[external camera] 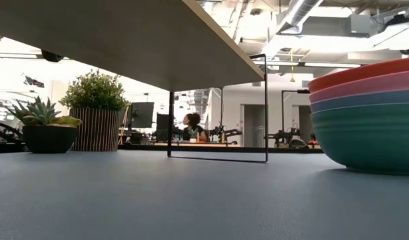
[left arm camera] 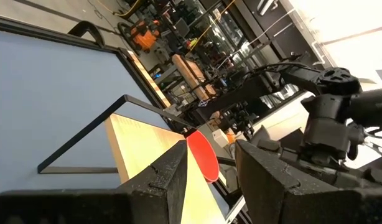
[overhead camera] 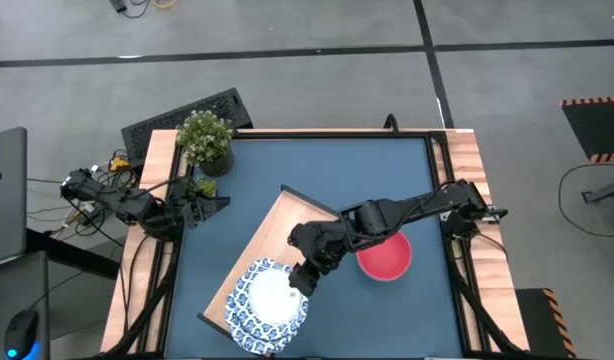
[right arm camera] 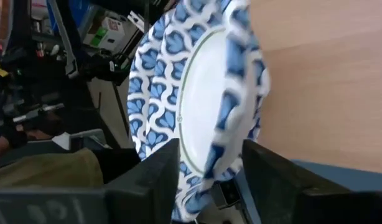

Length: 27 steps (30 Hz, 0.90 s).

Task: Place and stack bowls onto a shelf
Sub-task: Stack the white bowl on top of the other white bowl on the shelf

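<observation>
Right wrist view: end effector astride bowl rim.

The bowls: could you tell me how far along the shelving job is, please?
Done: the blue-and-white bowls sit stacked on the shelf. In hand: the right gripper is open at their rim. Left: the plain stack, red bowl on top, remains on the tabletop. The left gripper waits by the plants.

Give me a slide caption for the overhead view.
Right gripper at patterned bowls stacked on the shelf; red bowl waits.
</observation>
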Available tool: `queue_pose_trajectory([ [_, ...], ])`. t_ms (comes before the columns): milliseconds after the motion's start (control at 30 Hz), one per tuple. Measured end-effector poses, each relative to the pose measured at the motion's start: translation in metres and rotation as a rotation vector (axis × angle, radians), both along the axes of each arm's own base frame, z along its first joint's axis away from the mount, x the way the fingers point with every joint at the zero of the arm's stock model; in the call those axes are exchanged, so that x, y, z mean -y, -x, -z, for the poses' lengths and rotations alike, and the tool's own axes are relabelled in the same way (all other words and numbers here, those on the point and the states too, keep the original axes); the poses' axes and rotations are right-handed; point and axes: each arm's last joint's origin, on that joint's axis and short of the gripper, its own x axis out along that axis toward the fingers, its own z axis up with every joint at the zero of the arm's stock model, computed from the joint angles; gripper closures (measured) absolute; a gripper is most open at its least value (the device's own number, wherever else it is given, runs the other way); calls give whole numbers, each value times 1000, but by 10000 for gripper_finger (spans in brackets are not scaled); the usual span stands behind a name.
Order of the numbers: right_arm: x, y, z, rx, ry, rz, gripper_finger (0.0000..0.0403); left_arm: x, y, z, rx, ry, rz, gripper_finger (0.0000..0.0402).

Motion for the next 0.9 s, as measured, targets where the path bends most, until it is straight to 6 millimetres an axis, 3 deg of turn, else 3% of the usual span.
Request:
queue_pose_trajectory([
  [233, 20, 0, -7, -6, -33, 34, 194, 0, 0, 0, 1, 1, 0, 281],
  [433, 33, 17, -29, 20, -25, 96, 211, 0, 0, 0, 1, 2, 0, 281],
  [600, 25, 25, -51, 150, -18, 84, 238, 0, 0, 0, -2, 1, 1, 281],
  [733, 7, 18, -44, 169, -17, 33, 261, 0, 0, 1, -8, -1, 0, 281],
  [900, -5, 5, -11, 40, 17, 8, 279, 0, 0, 2, -18, -3, 0, 281],
])
